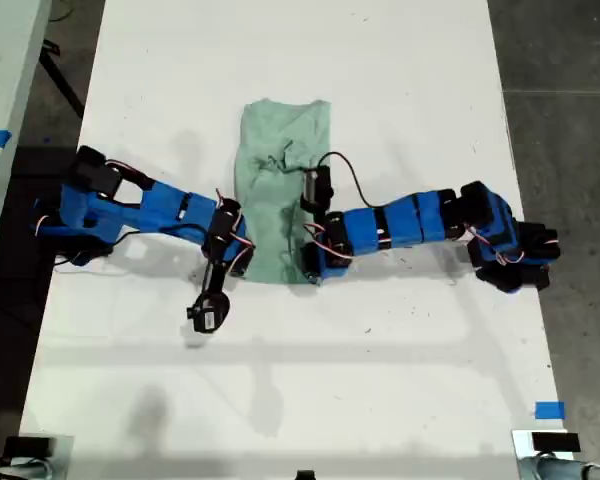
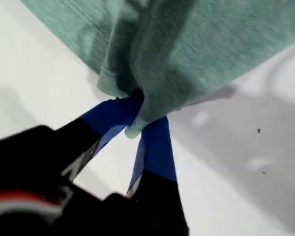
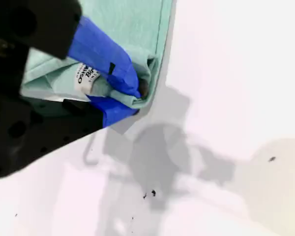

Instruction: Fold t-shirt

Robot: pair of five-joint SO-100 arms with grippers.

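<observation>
Folding is midway: the pale mint-green cloth t-shirt (image 1: 283, 190) (already narrowed) is clamped at its hem corners by my first gripper (image 2: 137, 115) and my second gripper (image 3: 132, 96), jaws closed; lifting together toward the collar seems next.

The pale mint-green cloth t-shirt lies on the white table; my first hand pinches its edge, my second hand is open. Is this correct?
No. My second hand is shut on a corner of the pale mint-green cloth t-shirt, as the second wrist view shows. The rest is right.
</observation>
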